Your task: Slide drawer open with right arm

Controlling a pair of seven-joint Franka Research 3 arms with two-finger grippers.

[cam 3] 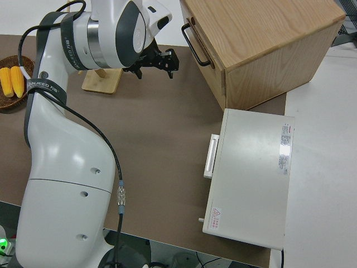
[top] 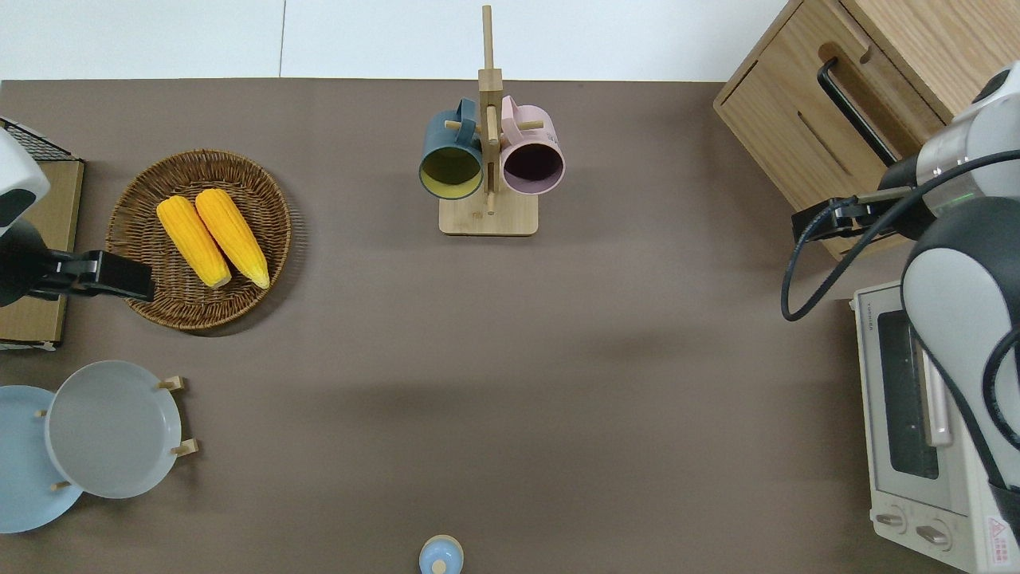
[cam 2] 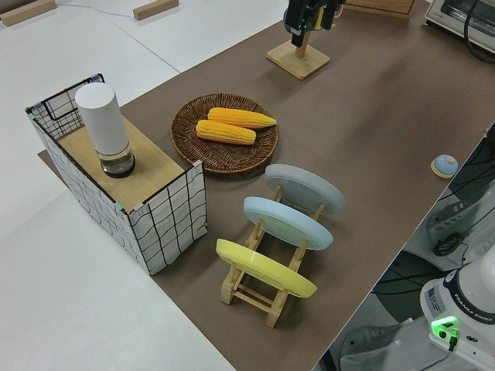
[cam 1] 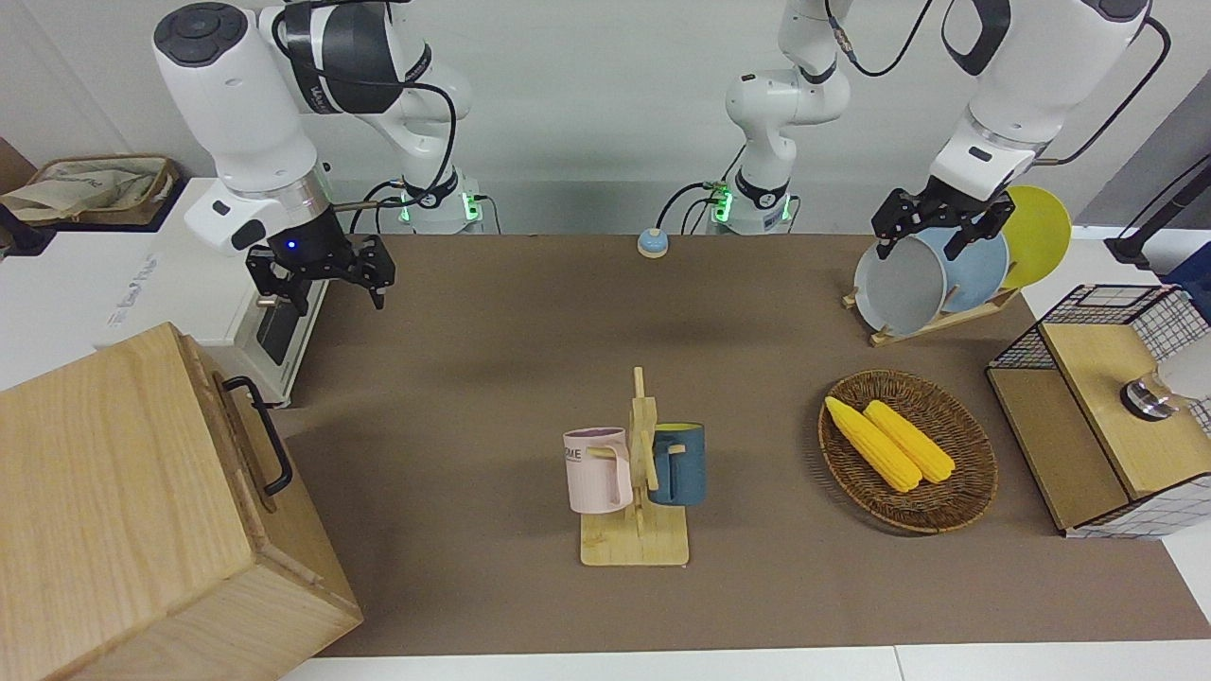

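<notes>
Reaching toward the cabinet, the right claw [cam 1: 317,268] hangs with its fingers spread and empty, over the brown surface [top: 510,359] where the toaster oven [top: 916,430] meets the pale wooden cabinet [cam 1: 142,511]. The drawer [top: 805,131] sits shut in that cabinet, at the corner of the surface on the right arm's end, farthest from the robots; its black loop handle [cam 1: 260,430] stands proud of the drawer front. Good execution probably requires lowering the open claw level with the handle, straddling the bar at its middle, closing firmly, then pulling straight out along the drawer's travel, so the drawer does not bind. Cabinet and drawer are light, grained wood with square edges; the handle is a thin, smooth metal bar bent at both ends. The left arm is parked.
</notes>
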